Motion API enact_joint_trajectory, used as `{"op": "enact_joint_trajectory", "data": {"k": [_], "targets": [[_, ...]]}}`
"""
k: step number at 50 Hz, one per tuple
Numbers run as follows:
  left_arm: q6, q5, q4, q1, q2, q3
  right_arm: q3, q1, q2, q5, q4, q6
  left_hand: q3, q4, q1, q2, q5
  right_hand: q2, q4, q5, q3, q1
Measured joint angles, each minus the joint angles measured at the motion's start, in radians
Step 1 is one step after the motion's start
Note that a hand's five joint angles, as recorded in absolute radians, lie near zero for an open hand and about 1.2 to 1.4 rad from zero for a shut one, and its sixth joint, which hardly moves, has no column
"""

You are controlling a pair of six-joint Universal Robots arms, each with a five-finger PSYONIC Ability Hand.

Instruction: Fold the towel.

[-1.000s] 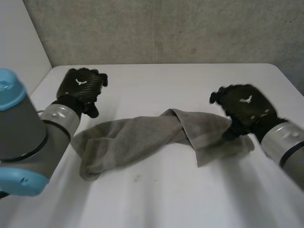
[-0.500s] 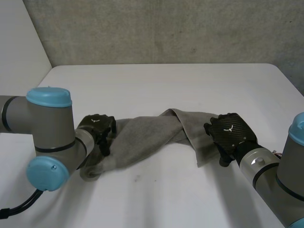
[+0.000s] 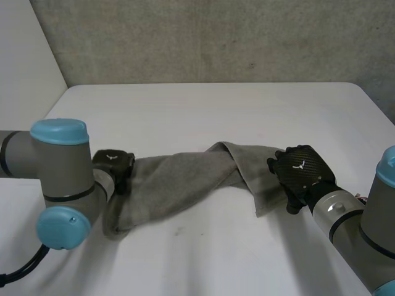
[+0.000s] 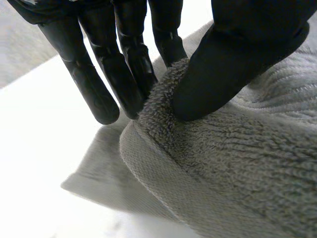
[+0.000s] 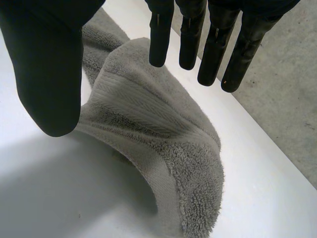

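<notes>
Towel point(image 3: 185, 179) position: laid on the white table point(image 3: 203, 111) as a long crosswise band, with one hand at each end; no fold has been made yet.
Left arm point(image 3: 58, 179): brought in low at the towel's left end, so that the hand meets the cloth near its edge.
Left hand point(image 3: 114, 165): clamped on the towel's left end. In the left wrist view the thumb point(image 4: 223, 64) is pressed onto the pile from above and the straight fingers point(image 4: 99, 84) are set against the raised hem, so the edge is pinched between them. The grip is judged to be taken for lifting this end.
Right arm point(image 3: 352, 228): reached in from the towel's right side.
Right hand point(image 3: 300, 172): held over the towel's right end with nothing grasped. In the right wrist view the fingers point(image 5: 213, 49) are straight and spread well apart from the thumb point(image 5: 49, 74), and the cloth lies beneath the gap. The pose is judged to be a readied grasp.
Towel look: grey terry with a flat woven band along the hem. It is twisted at the middle, where one flap is turned over the other, and it is bunched and rumpled toward the left end.
Wall point(image 3: 216, 37): rough grey concrete, beyond the towel, past the table's far edge.
</notes>
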Motion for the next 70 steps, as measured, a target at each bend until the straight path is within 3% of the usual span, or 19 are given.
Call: {"op": "enact_joint_trajectory", "data": {"k": [9, 19, 24, 28, 40, 43, 45, 46, 48, 51, 60, 64, 70], "targets": [[0.001, -0.011, 0.065, 0.0, 0.083, -0.038, 0.003, 0.01, -0.002, 0.008, 0.01, 0.053, 0.032, 0.031, 0.017, 0.031, 0.021, 0.0, 0.0, 0.0, 0.0, 0.0], [-0.001, -0.008, 0.075, -0.002, 0.164, -0.073, 0.006, 0.057, 0.052, 0.012, -0.009, 0.357, 0.034, 0.035, 0.017, 0.033, 0.021, 0.0, 0.0, 0.0, 0.0, 0.0], [-0.005, -0.007, 0.077, -0.002, 0.206, -0.088, -0.008, 0.073, 0.13, 0.029, -0.075, 0.408, 0.034, 0.035, 0.017, 0.033, 0.021, 0.0, 0.0, -0.002, 0.0, 0.0], [-0.008, -0.005, 0.08, -0.003, 0.232, -0.097, -0.017, 0.083, 0.194, 0.058, -0.146, 0.379, 0.035, 0.035, 0.017, 0.033, 0.021, 0.0, 0.0, -0.002, 0.0, 0.0], [-0.01, -0.005, 0.092, -0.01, 0.249, -0.113, -0.024, 0.11, 0.345, 0.224, -0.434, 0.083, 0.035, 0.035, 0.017, 0.033, 0.021, 0.0, 0.002, 0.003, 0.002, 0.0], [-0.01, -0.005, 0.093, -0.011, 0.248, -0.115, -0.021, 0.108, 0.348, 0.24, -0.465, 0.04, 0.035, 0.035, 0.017, 0.033, 0.021, 0.125, 0.136, 0.077, 0.128, 0.106], [-0.01, -0.005, 0.092, -0.01, 0.248, -0.116, -0.018, 0.103, 0.339, 0.245, -0.485, 0.025, 0.035, 0.035, 0.017, 0.034, 0.021, 0.401, 0.395, 0.362, 0.388, 0.326], [-0.01, -0.005, 0.092, -0.01, 0.248, -0.116, -0.018, 0.103, 0.339, 0.245, -0.485, 0.025, 0.035, 0.035, 0.017, 0.034, 0.021, 0.401, 0.395, 0.362, 0.388, 0.326], [-0.01, -0.005, 0.092, -0.01, 0.248, -0.117, -0.014, 0.099, 0.318, 0.243, -0.5, 0.025, 0.035, 0.035, 0.017, 0.034, 0.021, 0.616, 0.621, 0.594, 0.615, 0.519], [-0.01, -0.005, 0.091, -0.009, 0.248, -0.117, -0.01, 0.091, 0.279, 0.232, -0.517, 0.036, 0.035, 0.035, 0.017, 0.034, 0.021, 0.744, 0.756, 0.727, 0.744, 0.594], [-0.009, -0.004, 0.091, -0.004, 0.255, -0.133, -0.003, -0.02, 0.169, 0.15, -0.492, 0.074, 0.035, 0.035, 0.017, 0.034, 0.021, 0.745, 0.766, 0.737, 0.753, 0.594], [-0.006, -0.003, 0.087, 0.0, 0.26, -0.142, -0.014, -0.074, 0.1, 0.099, -0.391, 0.085, 0.035, 0.035, 0.017, 0.034, 0.021, 0.745, 0.77, 0.738, 0.753, 0.594], [0.013, 0.001, 0.08, 0.014, 0.267, -0.16, -0.103, -0.138, 0.029, -0.003, -0.08, 0.107, 0.035, 0.035, 0.017, 0.034, 0.021, 0.745, 0.771, 0.74, 0.757, 0.594]]}}
